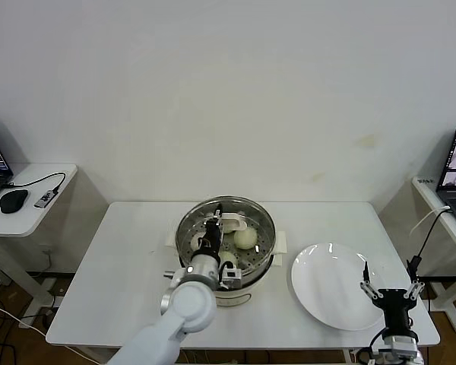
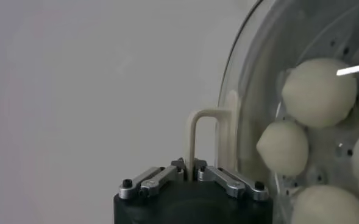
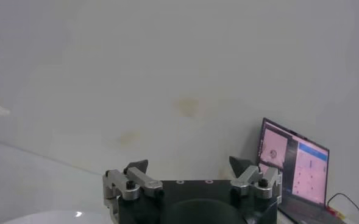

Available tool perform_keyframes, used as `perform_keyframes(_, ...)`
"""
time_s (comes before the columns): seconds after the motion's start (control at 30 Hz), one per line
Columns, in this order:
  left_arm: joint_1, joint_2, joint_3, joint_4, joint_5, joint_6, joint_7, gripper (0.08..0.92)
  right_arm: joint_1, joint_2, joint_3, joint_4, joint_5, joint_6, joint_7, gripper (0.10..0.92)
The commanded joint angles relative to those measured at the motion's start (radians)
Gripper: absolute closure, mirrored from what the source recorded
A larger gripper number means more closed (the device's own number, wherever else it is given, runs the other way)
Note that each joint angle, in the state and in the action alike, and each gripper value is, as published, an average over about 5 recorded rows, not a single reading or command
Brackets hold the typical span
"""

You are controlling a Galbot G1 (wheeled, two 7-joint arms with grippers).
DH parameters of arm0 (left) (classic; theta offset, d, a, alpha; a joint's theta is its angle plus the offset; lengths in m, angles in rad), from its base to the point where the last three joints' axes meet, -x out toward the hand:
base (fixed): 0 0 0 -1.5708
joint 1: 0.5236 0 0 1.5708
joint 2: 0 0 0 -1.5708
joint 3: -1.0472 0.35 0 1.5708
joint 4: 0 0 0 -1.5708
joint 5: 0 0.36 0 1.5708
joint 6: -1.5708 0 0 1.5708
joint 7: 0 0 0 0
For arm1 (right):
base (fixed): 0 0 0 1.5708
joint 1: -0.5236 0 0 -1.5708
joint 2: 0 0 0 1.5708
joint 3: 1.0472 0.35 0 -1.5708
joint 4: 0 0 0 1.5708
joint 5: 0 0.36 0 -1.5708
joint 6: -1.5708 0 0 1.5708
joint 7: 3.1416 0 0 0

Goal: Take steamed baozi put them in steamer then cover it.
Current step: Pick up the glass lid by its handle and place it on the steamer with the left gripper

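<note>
Head view, centre frame: left gripper [image 1: 213,237] clamped tight on the cream handle of the cover [image 1: 226,220], glass disc right over the steamer [image 1: 226,237], seemingly seated or nearly so. Baozi [image 1: 245,237] inside, four counted through the glass from the wrist. Right gripper [image 1: 393,290] splayed wide, idle by the plate [image 1: 336,285], lower right. White counter [image 1: 129,266], plenty of room.

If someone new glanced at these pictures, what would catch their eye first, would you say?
Probably the left gripper, shut on the cream handle of the cover atop the steamer at the table's middle, with baozi visible through the glass. Next, the white plate to its right, bare, where the right gripper hangs open over its right edge.
</note>
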Motion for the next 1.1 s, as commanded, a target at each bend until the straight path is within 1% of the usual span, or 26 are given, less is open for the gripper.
perform_keyframes(0.03,0.005,-0.029,0.011,0.022,0.029,-0.006,0.004,0.845,0.0,0.0,-0.001,-0.005,-0.005,0.003,0.0,0.203)
perform_keyframes(0.43,0.015,-0.015,-0.009,0.037,0.025,-0.017,-0.006,0.845,-0.005,-0.002,-0.003,-0.009,-0.003,0.012,-0.007,0.203)
perform_keyframes(0.63,0.021,-0.035,-0.007,0.042,0.034,-0.021,-0.015,0.845,-0.005,-0.003,-0.004,-0.013,-0.004,0.014,-0.008,0.203)
perform_keyframes(0.9,0.034,-0.043,-0.019,0.033,0.038,-0.031,-0.036,0.845,-0.006,-0.004,-0.004,-0.016,-0.003,0.016,-0.009,0.203)
perform_keyframes(1.0,0.043,-0.046,-0.03,0.015,0.041,-0.033,-0.045,0.836,-0.005,-0.004,-0.007,-0.017,-0.004,0.016,-0.009,0.203)
perform_keyframes(1.1,0.062,-0.04,-0.039,-0.015,0.044,-0.036,-0.051,0.762,-0.004,-0.002,-0.011,-0.016,-0.004,0.016,-0.009,0.203)
